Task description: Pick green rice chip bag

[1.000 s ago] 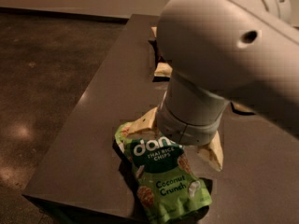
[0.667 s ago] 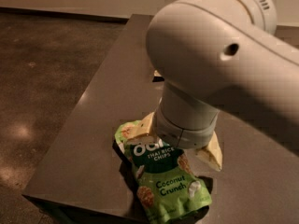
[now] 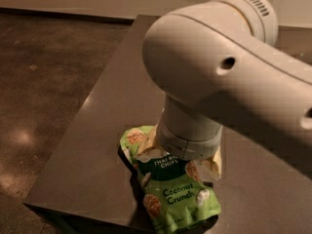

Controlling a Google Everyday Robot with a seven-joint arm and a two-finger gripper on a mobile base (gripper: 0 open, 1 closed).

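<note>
The green rice chip bag point(image 3: 173, 191) lies flat near the front edge of the dark table point(image 3: 105, 130). It is light green, with "Thai Rice Chips" and "Coconut Crunch" showing. The big white arm fills the upper right, and its round wrist point(image 3: 187, 133) points straight down over the top part of the bag, hiding that part. The gripper is below this wrist, at the bag's top end, its tan fingers showing on either side of the wrist housing. Whether it touches the bag cannot be seen.
The gripper's tan fingers are over the green bag, showing on both sides of the wrist. The table's front edge runs just below the green bag. A dark floor point(image 3: 44, 82) lies to the left.
The arm has swung left and come lower over the bag. The wrist now covers the bag's top lettering and the items at the back of the table. The bag has not moved.
</note>
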